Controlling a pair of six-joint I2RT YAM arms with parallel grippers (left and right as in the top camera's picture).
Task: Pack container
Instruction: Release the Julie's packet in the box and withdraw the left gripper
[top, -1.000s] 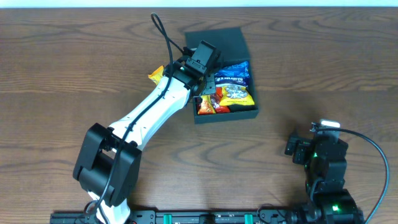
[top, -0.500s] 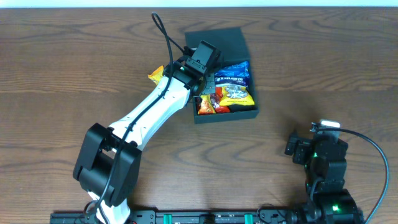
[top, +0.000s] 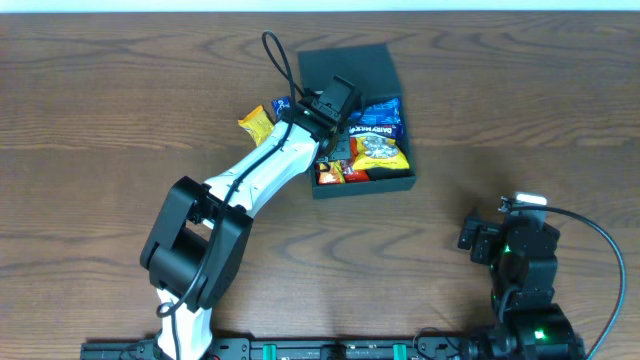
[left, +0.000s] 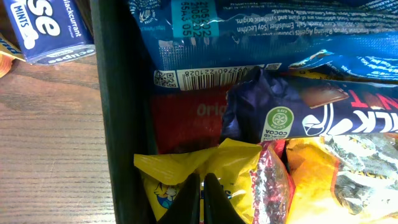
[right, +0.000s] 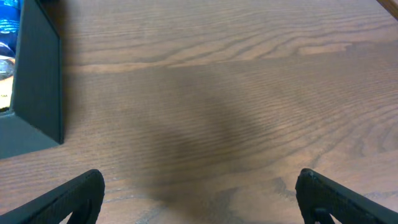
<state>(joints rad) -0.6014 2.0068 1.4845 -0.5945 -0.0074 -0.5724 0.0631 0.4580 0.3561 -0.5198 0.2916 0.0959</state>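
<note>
Wood-grain table (top: 120, 120): right gripper (right: 199, 190) sits nearer than the container (top: 365, 186), well apart, jaws spread wide and empty. Left gripper (left: 202, 186) hangs inside the container's left wall, fingers pressed together at a yellow packet (left: 168, 180) (whether it has hold of it I cannot tell). Lid (top: 350, 65) lies open behind the container, mints pack (left: 53, 28) just outside it.

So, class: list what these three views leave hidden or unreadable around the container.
- Overhead: the left arm covers the container's left side; packet labels are too small.
- Left wrist: the red packet lies under other wrappers; whether the shut left gripper pinches the yellow packet is cut off by the bottom edge.
- Right wrist: the left edge crops the container; its contents barely show.
</note>
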